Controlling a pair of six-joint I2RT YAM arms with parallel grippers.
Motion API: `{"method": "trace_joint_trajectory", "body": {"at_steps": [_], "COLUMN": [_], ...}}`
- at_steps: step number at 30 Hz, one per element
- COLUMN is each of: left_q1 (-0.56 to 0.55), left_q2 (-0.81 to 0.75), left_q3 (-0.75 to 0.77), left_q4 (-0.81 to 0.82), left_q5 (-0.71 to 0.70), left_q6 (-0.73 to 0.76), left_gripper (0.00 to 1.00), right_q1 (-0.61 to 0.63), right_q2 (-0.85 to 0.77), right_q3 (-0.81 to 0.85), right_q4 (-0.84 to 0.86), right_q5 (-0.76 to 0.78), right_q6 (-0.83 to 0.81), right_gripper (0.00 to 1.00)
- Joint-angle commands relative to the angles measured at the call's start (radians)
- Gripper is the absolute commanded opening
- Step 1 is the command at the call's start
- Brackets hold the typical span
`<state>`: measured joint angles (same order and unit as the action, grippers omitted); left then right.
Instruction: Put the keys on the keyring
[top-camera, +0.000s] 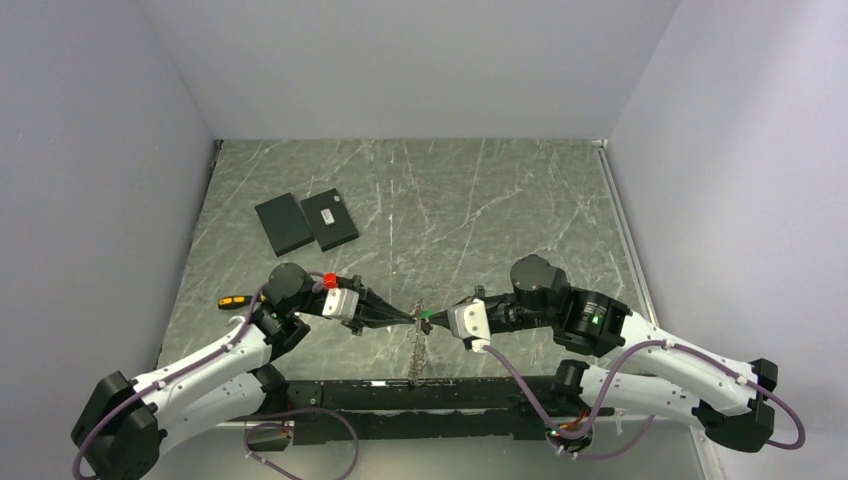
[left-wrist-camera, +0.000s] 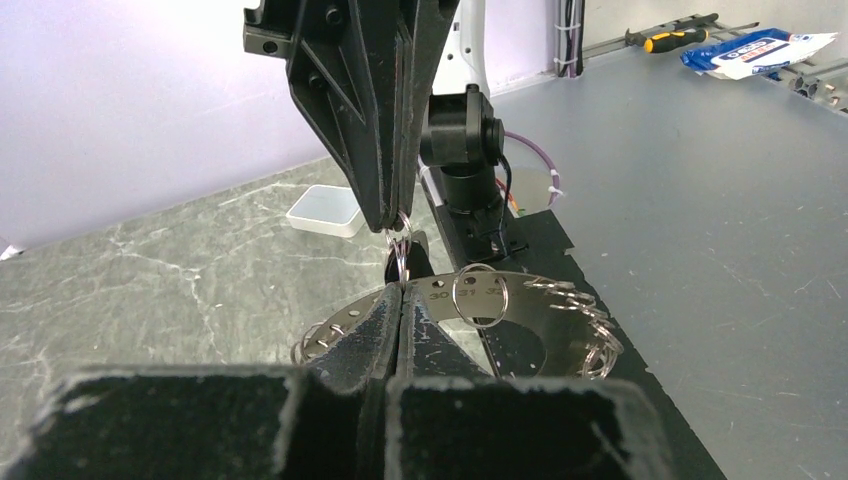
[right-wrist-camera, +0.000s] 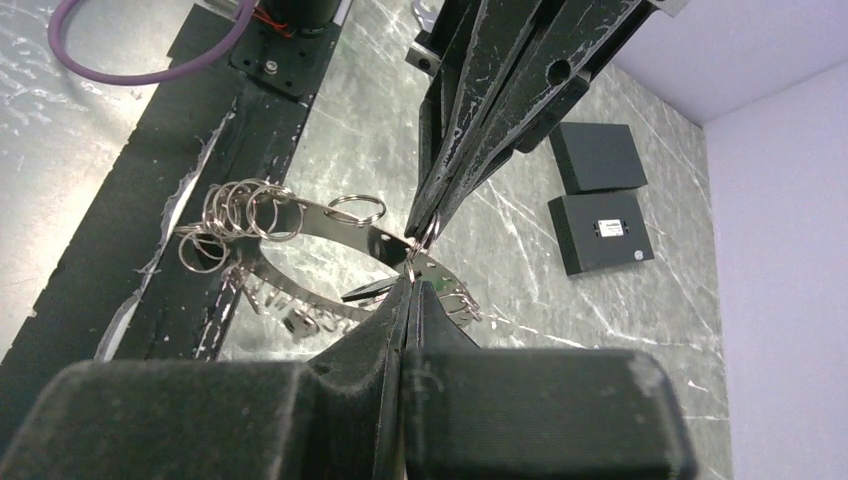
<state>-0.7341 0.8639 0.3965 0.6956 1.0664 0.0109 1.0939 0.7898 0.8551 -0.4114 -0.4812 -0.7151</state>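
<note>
My left gripper (top-camera: 408, 318) and right gripper (top-camera: 432, 320) meet tip to tip above the table's near middle. Both are shut on the keyring (left-wrist-camera: 400, 256), a small thin wire ring, also seen in the right wrist view (right-wrist-camera: 421, 243). In the left wrist view my own gripper (left-wrist-camera: 402, 291) pinches its lower edge and the right fingers (left-wrist-camera: 385, 190) pinch it from above. Below the ring hangs a curved metal strip (left-wrist-camera: 540, 300) with numbered holes and several loose rings, plus a green tag (top-camera: 427, 315). A dark flat piece (right-wrist-camera: 365, 292) by my right gripper (right-wrist-camera: 410, 283) may be a key; no keys show clearly.
Two flat black rectangular plates (top-camera: 283, 222) (top-camera: 331, 218) lie at the back left. A screwdriver with a yellow and black handle (top-camera: 232, 301) lies left of the left arm. The black base rail (top-camera: 420, 392) runs along the near edge. A white tray (left-wrist-camera: 325, 208) sits beyond it.
</note>
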Motion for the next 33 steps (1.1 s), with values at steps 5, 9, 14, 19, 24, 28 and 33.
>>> {"method": "trace_joint_trajectory", "body": {"at_steps": [5,9,14,19,24,28,33], "left_q1": [0.002,0.002,0.001,0.000,-0.001,-0.004,-0.008], "left_q2": [0.009,0.002,0.004,0.010,0.014,0.017,0.022], "left_q3": [0.004,0.005,0.004,0.004,0.002,0.005,0.006], "left_q4": [0.080,0.061,0.064,0.065,0.067,0.065,0.062], "left_q5": [-0.014,-0.018,-0.026,-0.023,-0.024,-0.020,-0.019], "left_q6": [-0.039,-0.031,-0.033,-0.033,-0.034,-0.034,-0.029], "left_gripper": [0.00,0.00,0.00,0.00,0.00,0.00,0.00], "right_q1": [0.006,0.006,0.007,0.009,0.011,0.012,0.015], "right_q2": [-0.024,-0.027,-0.022,-0.021,-0.021,-0.018,-0.011], "right_q3": [0.019,0.015,0.019,0.014,0.009,0.010,0.013], "right_q4": [0.064,0.063,0.062,0.076,0.086,0.089,0.091], "right_q5": [-0.012,-0.011,-0.015,-0.021,-0.019,-0.023,-0.029], "right_q6": [-0.017,-0.017,-0.014,-0.009,-0.007,-0.006,-0.004], "right_gripper": [0.00,0.00,0.00,0.00,0.00,0.00,0.00]}}
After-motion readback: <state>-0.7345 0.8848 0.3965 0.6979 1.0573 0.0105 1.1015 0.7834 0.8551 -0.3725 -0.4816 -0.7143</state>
